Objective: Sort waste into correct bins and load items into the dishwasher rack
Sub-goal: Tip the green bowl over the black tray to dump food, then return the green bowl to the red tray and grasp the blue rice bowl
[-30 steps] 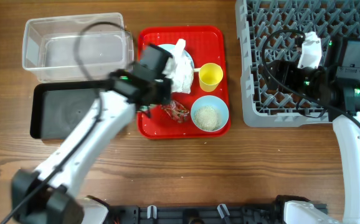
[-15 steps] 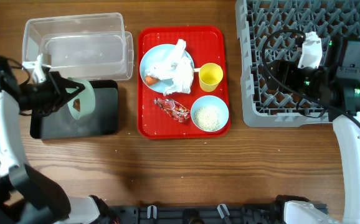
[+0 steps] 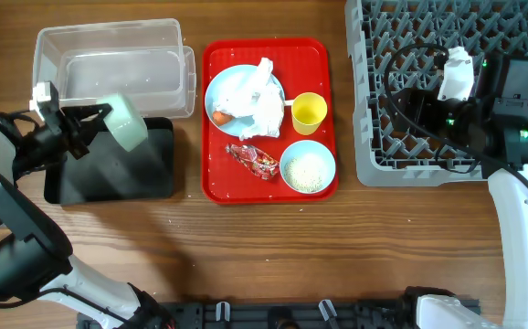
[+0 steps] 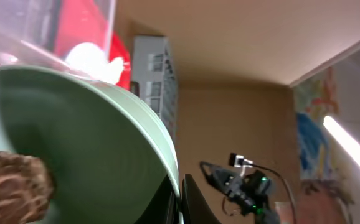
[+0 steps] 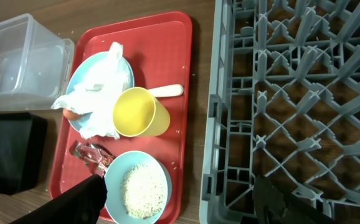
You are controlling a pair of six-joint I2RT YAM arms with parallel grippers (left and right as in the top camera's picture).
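Overhead looks straight down on the table. Right wrist, nearer, shares the red tray. Left wrist, very close, seems tilted upward.

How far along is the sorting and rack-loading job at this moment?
Done: nothing yet; the dishwasher rack shows no dishes. In hand: the left hand tips the mint-green bowl, brown food lump inside, over the black tray. Left: napkins, carrot piece, red wrapper, rice in the blue bowl, plate, yellow cup, spoon, all on the red tray.
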